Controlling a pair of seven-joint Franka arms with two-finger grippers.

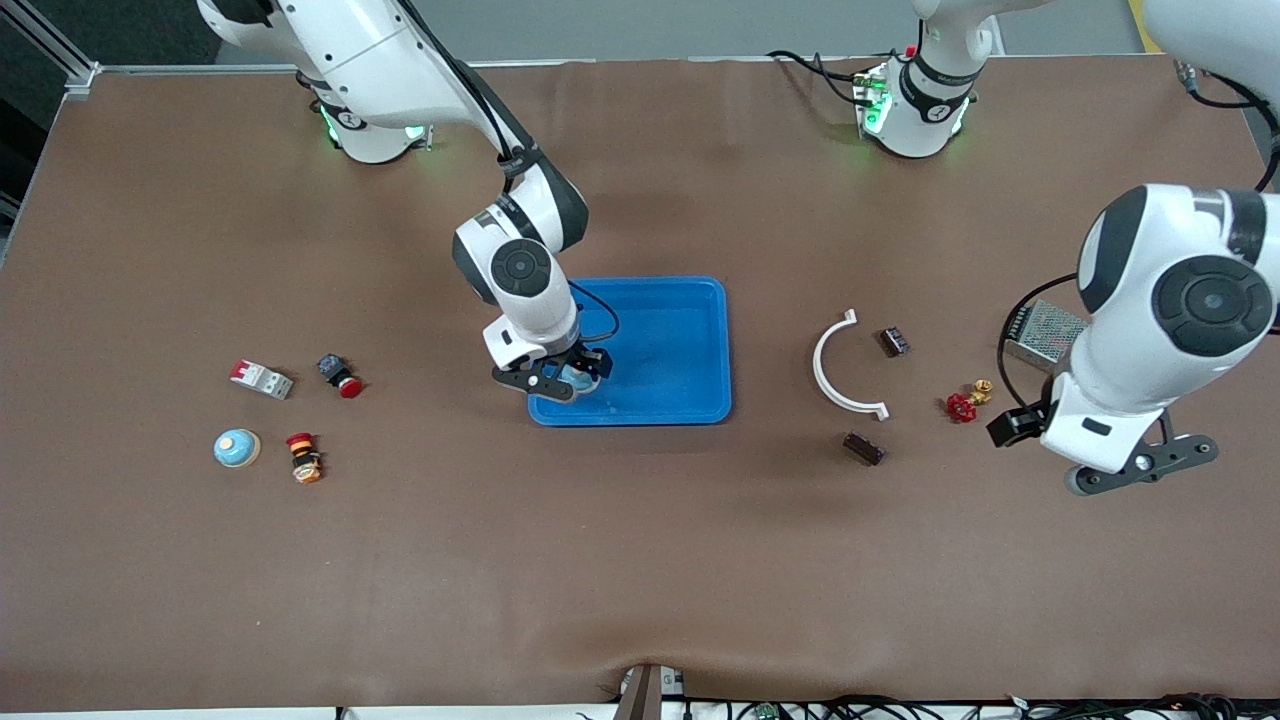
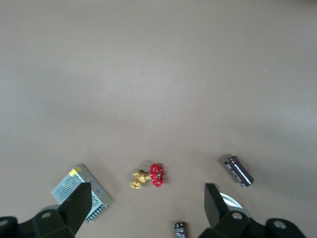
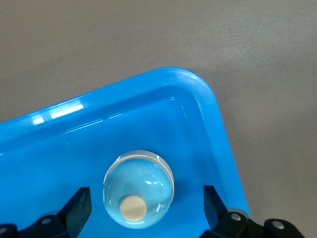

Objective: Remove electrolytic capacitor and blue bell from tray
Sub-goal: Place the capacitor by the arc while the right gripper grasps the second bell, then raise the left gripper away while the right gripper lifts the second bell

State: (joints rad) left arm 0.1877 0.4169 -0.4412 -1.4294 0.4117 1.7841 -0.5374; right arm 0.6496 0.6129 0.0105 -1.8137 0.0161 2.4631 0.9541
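Note:
A light blue bell [image 3: 138, 188] with a cream button sits in the corner of the blue tray [image 1: 725, 340] nearest the front camera, at the right arm's end. My right gripper [image 3: 146, 208] is open just above it, fingers apart from the bell on both sides; it also shows in the front view [image 1: 560, 380]. A second blue bell [image 1: 237, 448] stands on the table toward the right arm's end. Two dark capacitors [image 1: 863, 448] [image 1: 894, 341] lie on the table; both show in the left wrist view [image 2: 239, 171]. My left gripper [image 2: 146, 206] is open and empty, high over the table beside a red valve.
A white curved piece [image 1: 840, 370] lies between the capacitors. The red and brass valve [image 1: 962, 406] and a metal power supply [image 1: 1040, 335] lie under the left arm. A circuit breaker [image 1: 260, 379] and two push buttons [image 1: 340, 376] [image 1: 303, 457] lie near the second bell.

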